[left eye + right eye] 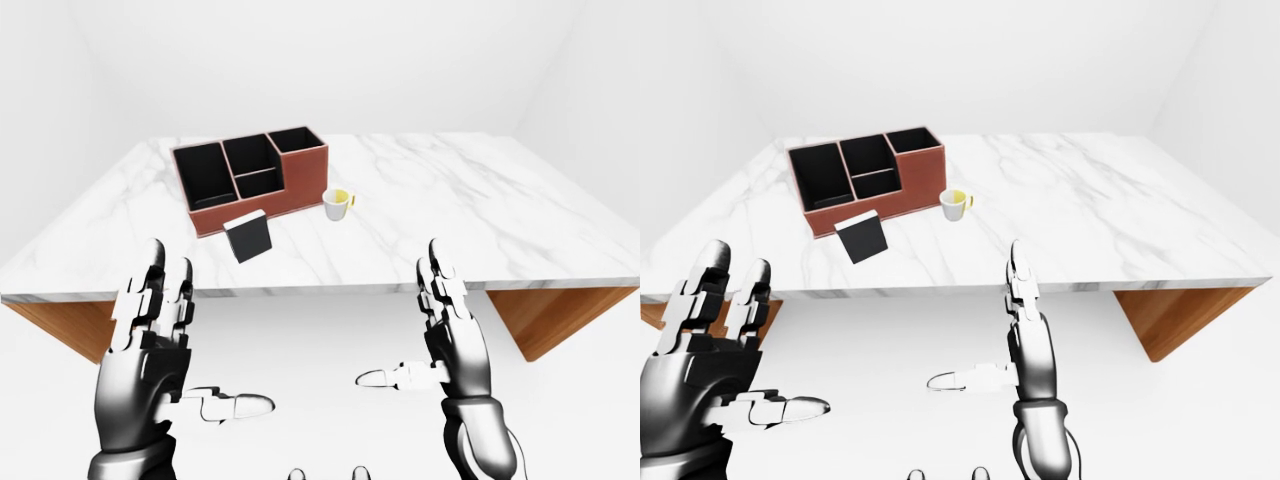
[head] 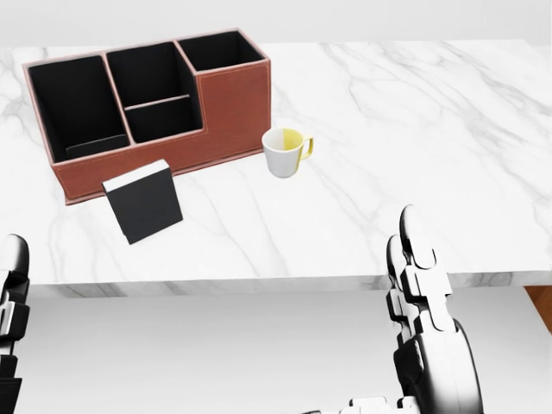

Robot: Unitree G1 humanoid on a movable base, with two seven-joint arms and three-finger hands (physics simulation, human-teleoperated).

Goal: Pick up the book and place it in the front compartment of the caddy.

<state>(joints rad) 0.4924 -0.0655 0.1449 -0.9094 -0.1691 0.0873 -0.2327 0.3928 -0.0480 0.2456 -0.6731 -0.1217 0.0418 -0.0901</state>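
book (image 2: 142, 203) cover: plain black, no title or text readable
caddy (image 2: 233, 99) walls: plain brown, no label or brand
mug (image 2: 284, 152): white outside, yellow inside, no print
table (image 2: 431, 129) top: marble veining only, no signs
readable text overall: 0 items

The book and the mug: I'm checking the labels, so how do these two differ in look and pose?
The book is a flat black block with a white edge, standing upright and slightly turned; the mug is round, white outside, yellow inside, with a handle. The book stands just below the brown caddy in the head view; the mug stands at the caddy's lower right corner. Both rest on the marble table, untouched by either hand.
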